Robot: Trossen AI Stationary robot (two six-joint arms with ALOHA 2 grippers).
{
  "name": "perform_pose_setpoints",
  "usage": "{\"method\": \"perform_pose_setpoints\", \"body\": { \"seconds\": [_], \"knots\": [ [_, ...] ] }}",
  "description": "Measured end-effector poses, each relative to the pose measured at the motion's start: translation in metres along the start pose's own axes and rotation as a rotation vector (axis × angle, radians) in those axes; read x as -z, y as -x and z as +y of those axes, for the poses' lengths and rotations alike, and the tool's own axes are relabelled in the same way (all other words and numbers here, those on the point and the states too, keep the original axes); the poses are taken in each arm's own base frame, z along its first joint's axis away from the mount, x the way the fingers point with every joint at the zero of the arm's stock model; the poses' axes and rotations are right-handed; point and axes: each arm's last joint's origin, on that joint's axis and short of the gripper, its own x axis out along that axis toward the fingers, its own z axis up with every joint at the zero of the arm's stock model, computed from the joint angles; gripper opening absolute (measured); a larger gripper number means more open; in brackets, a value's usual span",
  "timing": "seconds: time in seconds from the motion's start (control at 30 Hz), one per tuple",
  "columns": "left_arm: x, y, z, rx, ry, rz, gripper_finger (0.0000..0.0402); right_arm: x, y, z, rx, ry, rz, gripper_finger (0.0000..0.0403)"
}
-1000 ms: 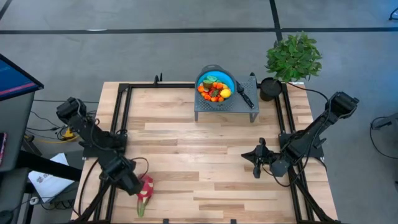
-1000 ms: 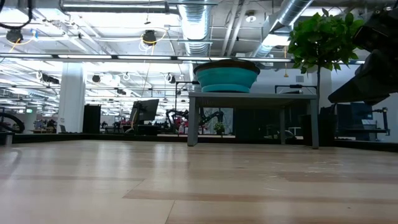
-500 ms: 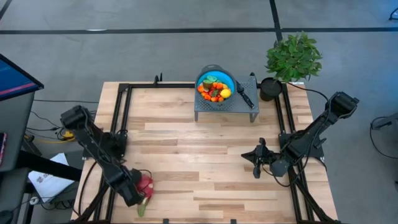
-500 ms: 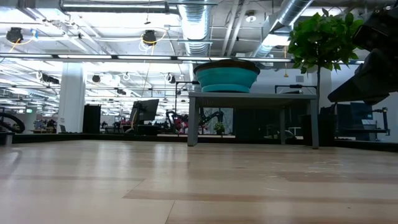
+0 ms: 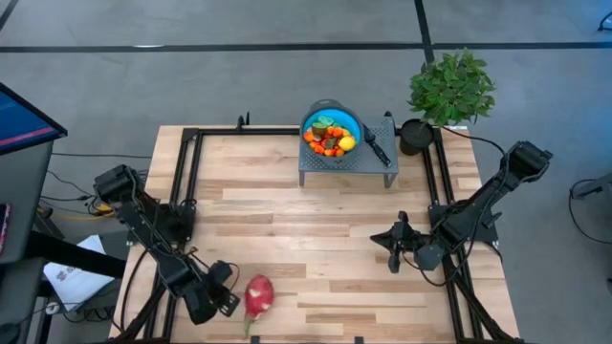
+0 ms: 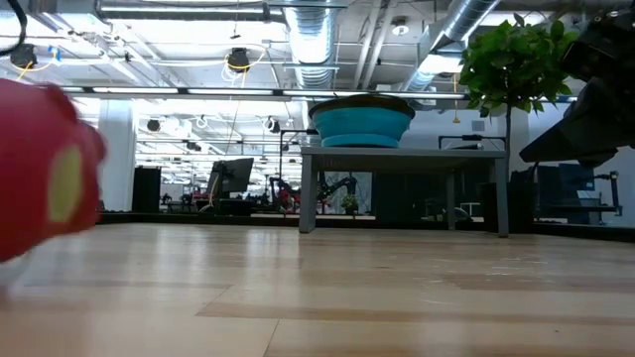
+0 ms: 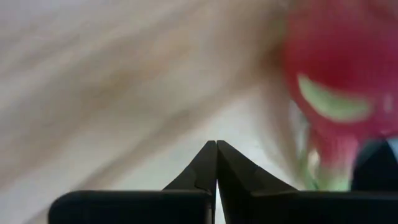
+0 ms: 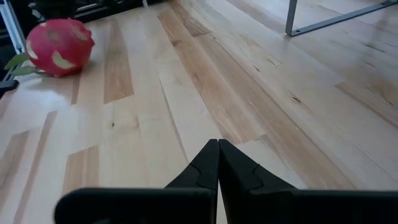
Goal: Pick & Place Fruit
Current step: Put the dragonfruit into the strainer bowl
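The pink-red dragon fruit (image 5: 258, 294) lies on its side on the wooden table near the front left, its green tips toward the near edge. It also shows as a dragon fruit (image 8: 59, 46) in the right wrist view and as a blurred dragon fruit (image 6: 45, 188) in the low view. My left gripper (image 5: 226, 300) is shut and points steeply down just left of it. In the left wrist view the fingertips of that left gripper (image 7: 216, 148) stand apart from the dragon fruit (image 7: 339, 74). Small orange, red, yellow and green fruits (image 5: 330, 139) fill a blue bowl (image 5: 352, 122). My right gripper (image 5: 394, 250) waits shut at the table's right. My left gripper stands shut close against the dragon fruit's left side (image 5: 248, 294), coming from above and slanting down. Its fingertips (image 7: 208, 162) show clear of the fruit. I cannot tell whether the gripper's outer side touches it. The fruit rests on the table.
The bowl stands on a grey raised stand (image 5: 316, 168) at the far middle, with a black-handled knife (image 5: 378, 148) beside it. A potted plant (image 5: 450, 88) stands at the far right corner. A black frame (image 5: 186, 182) runs along the table's sides. Bare wood lies between the arms.
My left gripper has sunk toward the near edge and tipped to point more steeply down, staying shut. The dragon fruit, first partly under the gripper, has moved along the table toward the right and now lies clear beside it, coming into the low view.
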Motion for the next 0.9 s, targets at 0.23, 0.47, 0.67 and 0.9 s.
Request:
{"method": "perform_pose_setpoints", "body": {
  "seconds": [0.23,0.47,0.67,0.9],
  "knots": [
    [0.000,0.001,-0.022,0.200,-0.092,0.048,0.0001,-0.001,-0.001,0.000,0.004,-0.005,-0.002,0.0000],
    [-0.016,-0.007,-0.028,0.197,-0.124,0.024,0.0001,-0.001,-0.001,0.000,0.004,-0.006,-0.003,0.0000],
    [-0.022,-0.031,-0.037,0.227,-0.160,0.116,0.0001,-0.001,-0.001,0.000,0.004,-0.004,-0.002,0.0000],
    [-0.030,-0.044,-0.057,0.419,-0.197,0.031,0.0001,0.000,-0.001,-0.001,0.005,-0.002,-0.001,0.0000]
  ]
}}
